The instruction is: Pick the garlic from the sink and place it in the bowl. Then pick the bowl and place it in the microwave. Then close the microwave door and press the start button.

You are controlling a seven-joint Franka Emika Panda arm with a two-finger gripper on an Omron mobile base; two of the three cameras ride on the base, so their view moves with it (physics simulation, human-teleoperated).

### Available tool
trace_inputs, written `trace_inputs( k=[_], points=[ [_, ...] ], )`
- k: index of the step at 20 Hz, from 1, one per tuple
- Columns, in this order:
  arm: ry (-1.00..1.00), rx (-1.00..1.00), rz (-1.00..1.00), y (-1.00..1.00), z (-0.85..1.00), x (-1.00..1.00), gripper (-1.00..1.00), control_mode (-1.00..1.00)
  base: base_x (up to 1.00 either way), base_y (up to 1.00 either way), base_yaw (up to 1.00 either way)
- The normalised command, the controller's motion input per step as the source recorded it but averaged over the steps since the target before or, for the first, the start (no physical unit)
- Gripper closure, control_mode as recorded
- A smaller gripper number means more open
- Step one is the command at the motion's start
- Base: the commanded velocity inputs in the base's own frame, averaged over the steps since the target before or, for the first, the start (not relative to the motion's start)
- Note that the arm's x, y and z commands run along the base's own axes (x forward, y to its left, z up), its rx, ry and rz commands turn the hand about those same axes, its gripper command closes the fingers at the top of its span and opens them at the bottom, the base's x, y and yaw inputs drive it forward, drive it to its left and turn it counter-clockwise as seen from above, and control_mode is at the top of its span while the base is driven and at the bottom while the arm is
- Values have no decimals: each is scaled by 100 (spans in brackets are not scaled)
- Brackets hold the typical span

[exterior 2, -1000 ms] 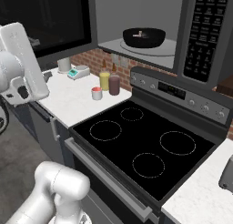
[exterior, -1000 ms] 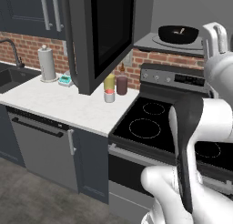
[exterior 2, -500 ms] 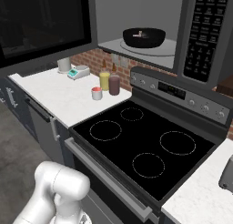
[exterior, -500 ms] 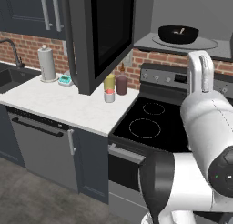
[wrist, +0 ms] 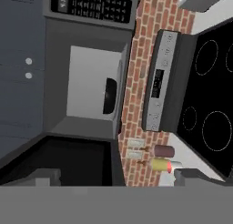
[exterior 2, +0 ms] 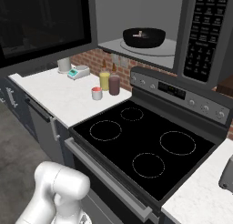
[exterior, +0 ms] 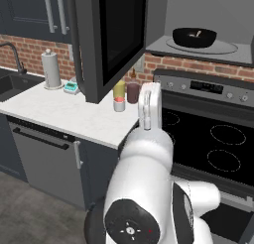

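Left base view: microwave door swung wide open, hanging out over the surface left of the stove. Microwave cavity exposed, so judged step: close the door, then press start.

Bowl already on the turntable inside, well back from the front lip; looks clear of the door's swing. Pale pinkish speck in the bowl reads as the garlic, too small to confirm. Sink far left, not needed any more.

Hand view rolled sideways: cavity centre, door low left, keypad at top. Fingers spread wide, nothing between them.

To do it well:
- Get the hand round to the outer face of the door, on the free edge far from the hinge, for best leverage.
- Push with a flat side of the hand rather than trying to pinch the frame.
- Follow the arc of the hinge, not a straight shove, otherwise contact will likely slip off the glass.
- Keep elbow and hand above the bottles and small cup under the door; easy to knock over.
- Drive through until the door sits flush; a partial latch would likely block start.
- Closing the fingers before the button press should give one firm tip for the keypad.
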Motion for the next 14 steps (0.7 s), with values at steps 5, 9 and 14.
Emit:
trace_inputs(
  k=[5, 9, 14],
  points=[
    [-7, 7, -10, 95, -44, 37, -100, -100, 0, 0, 0],
    [-16, 1, -6, 98, -43, 59, -100, -100, 0, 0, 0],
    [-17, 0, -4, 81, -10, 64, -100, -100, 0, 0, 0]
  ],
)
